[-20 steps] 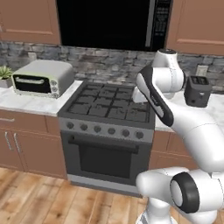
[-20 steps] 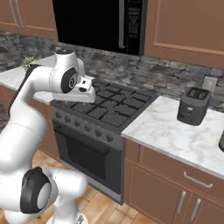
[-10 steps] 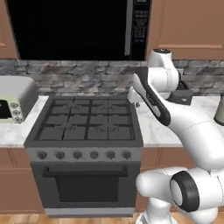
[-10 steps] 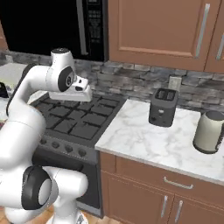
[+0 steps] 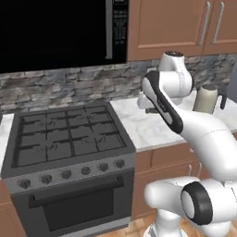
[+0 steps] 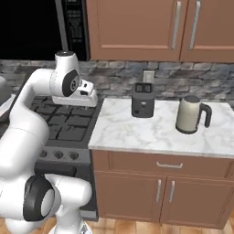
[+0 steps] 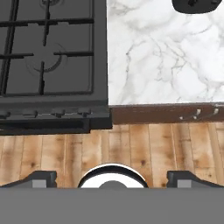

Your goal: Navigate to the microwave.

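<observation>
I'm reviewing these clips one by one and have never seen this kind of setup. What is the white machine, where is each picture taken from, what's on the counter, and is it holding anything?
All three pictures are computer-rendered. The white machine is a robot arm on a base that drives around a kitchen. Two pictures come from cameras on the base, behind the arm to its left and right. The third comes from a camera on the hand, looking down at the floor, the stove edge and the marble counter.

Its goal, the microwave, is the big black box above the stove. On the counter stand a dark toaster and a cream kettle.

The hand is open, its two dark fingertips far apart with nothing between them.
</observation>
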